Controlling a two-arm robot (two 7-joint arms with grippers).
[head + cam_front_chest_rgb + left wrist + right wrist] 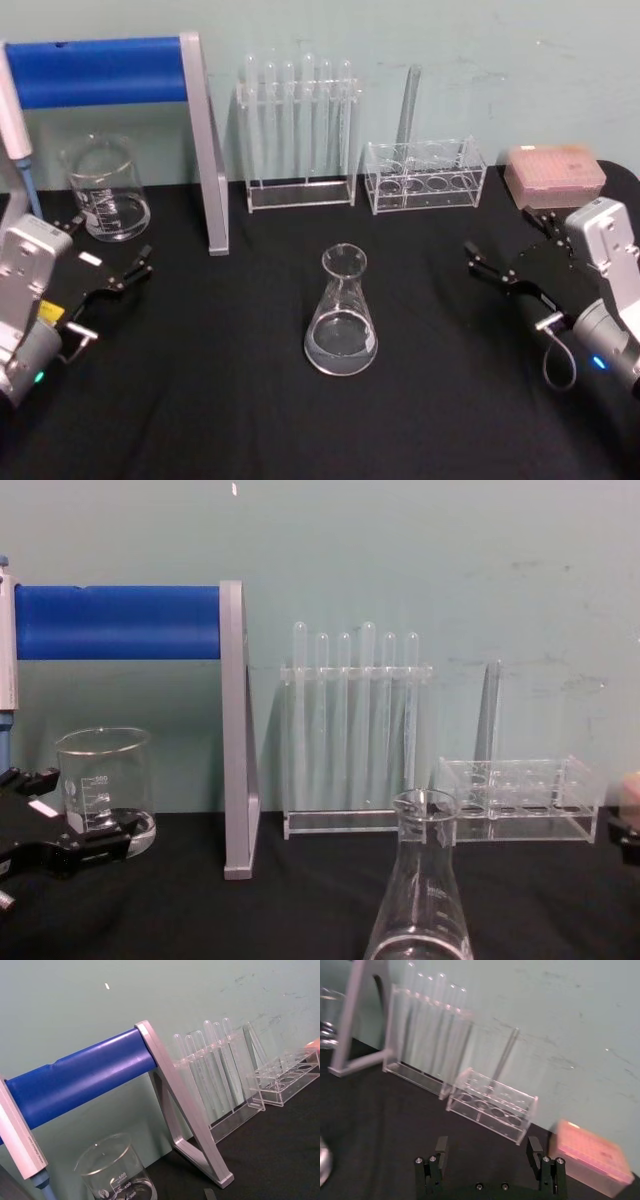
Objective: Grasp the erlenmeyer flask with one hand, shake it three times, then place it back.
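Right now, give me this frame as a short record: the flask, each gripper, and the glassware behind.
erlenmeyer flask: upright, mid-table on the black table, ungrasped
left gripper: open, low at the table's left, near the glass beaker, apart from the flask
right gripper: open, at the table's right, apart from the flask
back row: test tube rack, low clear rack, pink tip box
task stage: grasp not yet made
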